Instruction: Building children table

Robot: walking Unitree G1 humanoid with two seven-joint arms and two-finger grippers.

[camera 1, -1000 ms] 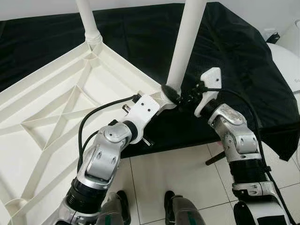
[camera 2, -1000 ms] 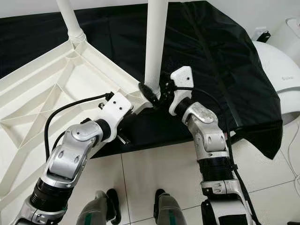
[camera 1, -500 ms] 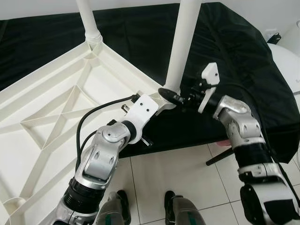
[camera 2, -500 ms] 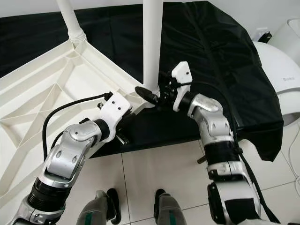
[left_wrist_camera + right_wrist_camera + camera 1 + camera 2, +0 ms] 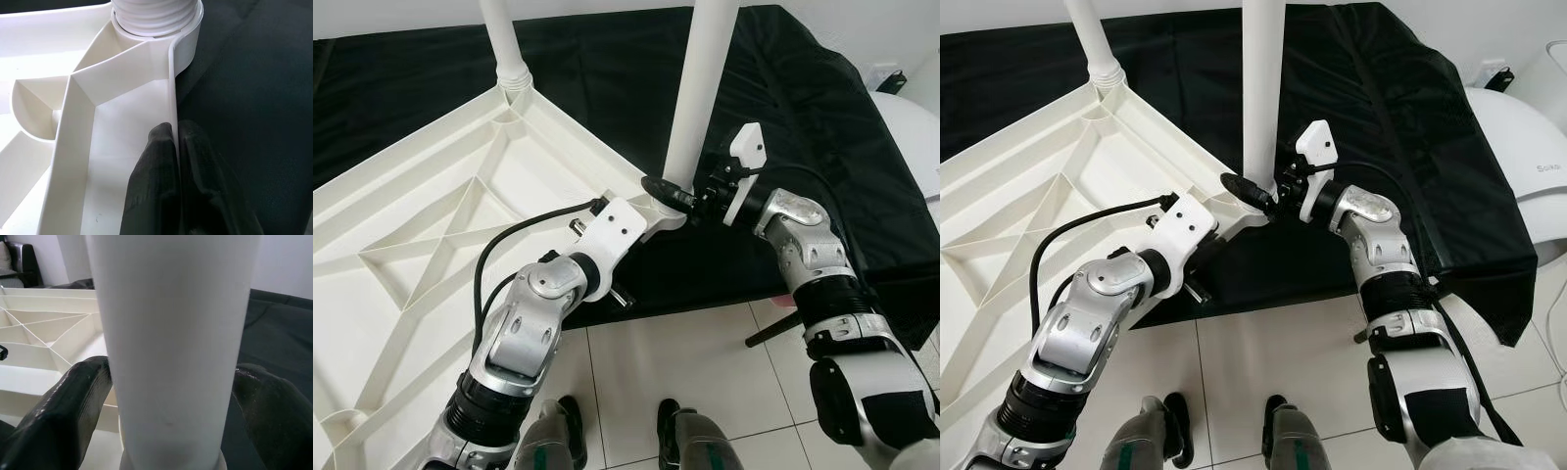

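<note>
**Both hands on upturned tabletop corner**

Nearest: tiled floor (image 5: 705,362), robot's feet. Left hand (image 5: 175,147) pinched shut on rim of white ribbed tabletop (image 5: 421,255), lying upside down on black cloth (image 5: 803,108). Just beyond, right hand (image 5: 1263,196) clasps base of near leg (image 5: 700,88), fingers (image 5: 73,401) either side. Far leg (image 5: 504,44) upright in next corner.

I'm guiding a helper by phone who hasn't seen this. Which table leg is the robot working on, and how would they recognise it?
Find the upturned white tabletop lying ribs-up on the black cloth. At its nearest corner, a white leg stands upright. Unlike the far leg at the back corner, this one has the right gripper around its base, while the left gripper pinches the tabletop rim beside it.
</note>
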